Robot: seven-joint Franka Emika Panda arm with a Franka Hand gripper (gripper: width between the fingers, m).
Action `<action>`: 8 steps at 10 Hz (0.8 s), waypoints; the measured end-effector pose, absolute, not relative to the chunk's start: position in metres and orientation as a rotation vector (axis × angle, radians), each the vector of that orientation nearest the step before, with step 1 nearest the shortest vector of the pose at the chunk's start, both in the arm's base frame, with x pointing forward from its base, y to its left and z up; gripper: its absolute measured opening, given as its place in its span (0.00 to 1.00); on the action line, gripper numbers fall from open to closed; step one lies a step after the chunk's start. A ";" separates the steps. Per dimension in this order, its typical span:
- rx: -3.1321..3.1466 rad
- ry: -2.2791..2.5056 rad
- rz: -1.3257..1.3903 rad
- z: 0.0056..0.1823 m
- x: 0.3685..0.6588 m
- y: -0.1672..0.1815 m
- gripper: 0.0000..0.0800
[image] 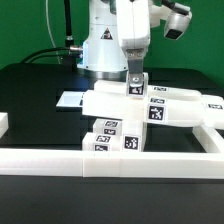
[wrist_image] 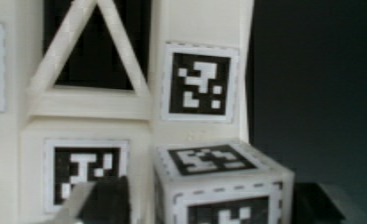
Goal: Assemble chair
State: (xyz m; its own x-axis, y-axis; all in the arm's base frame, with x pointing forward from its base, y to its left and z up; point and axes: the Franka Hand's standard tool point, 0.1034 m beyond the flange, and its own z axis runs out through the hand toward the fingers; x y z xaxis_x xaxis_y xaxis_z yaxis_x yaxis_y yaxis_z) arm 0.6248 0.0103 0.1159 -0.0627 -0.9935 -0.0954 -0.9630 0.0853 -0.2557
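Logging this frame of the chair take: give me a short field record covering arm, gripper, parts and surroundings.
arm: above the cluster of parts, reaching down
gripper: jaws apart, one finger on each side of a small tagged block; a gap shows beside one finger
chair parts: white tagged pieces bunched together by the border wall
panel: has a triangular cutout, lies flat by the block
marker board: flat on the table, at the exterior view's left of the parts
joints: cannot tell which pieces are joined
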 end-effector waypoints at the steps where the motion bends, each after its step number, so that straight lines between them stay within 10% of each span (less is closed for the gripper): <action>1: -2.059 2.078 -0.133 0.117 0.624 0.014 0.68; 8: -2.707 1.284 -0.221 0.123 0.628 0.011 0.81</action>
State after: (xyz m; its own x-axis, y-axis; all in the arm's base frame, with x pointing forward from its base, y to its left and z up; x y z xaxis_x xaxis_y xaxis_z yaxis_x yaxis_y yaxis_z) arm 0.6276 0.0113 0.1231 0.6256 -0.7766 0.0736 -0.7566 -0.6270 -0.1856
